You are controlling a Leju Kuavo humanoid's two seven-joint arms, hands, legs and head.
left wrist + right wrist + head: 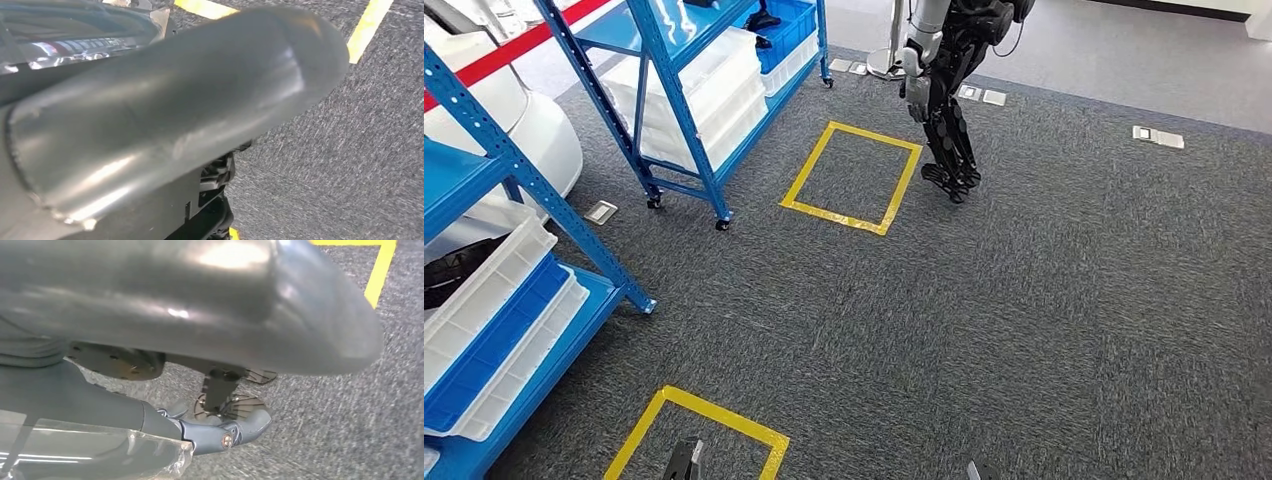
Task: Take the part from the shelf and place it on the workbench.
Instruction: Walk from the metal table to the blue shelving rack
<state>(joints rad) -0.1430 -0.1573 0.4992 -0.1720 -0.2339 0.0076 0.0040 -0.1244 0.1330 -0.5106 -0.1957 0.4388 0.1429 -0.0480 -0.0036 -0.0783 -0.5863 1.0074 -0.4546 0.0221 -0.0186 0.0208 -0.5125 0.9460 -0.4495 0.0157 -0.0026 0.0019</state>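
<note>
Two blue shelves, the far one on wheels, both on your left side in the head view: a near shelf (574, 240) and a far shelf (674, 90). There are two yellow taped squares on the grey carpet (1044, 320), the near square (699, 415) at the picture's bottom and the far square (854, 178) beside the far shelf. One other robot (944, 100) stands past the far square; you see its legs. Several small floor plates (601, 211) are set into the carpet.

Containers: the near shelf carries three nested trays, an upper white tray (489, 285), a blue tray (494, 350) under it and a lower white tray (529, 375) beneath. A black object (449, 272) lies in the upper white tray, cut off by the picture's edge; you cannot tell whether it is the part. The far shelf holds stacked white bins (714, 85) and one blue bin (789, 25) with something dark in it.

The left hand (165, 115) shows you mostly its thick grey thumb over carpet and yellow tape; whether it is released or clenched, you cannot tell. The right hand (200, 315) shows thumb and one dark finger over carpet; it is released. The black object sits well apart from both hands.
</note>
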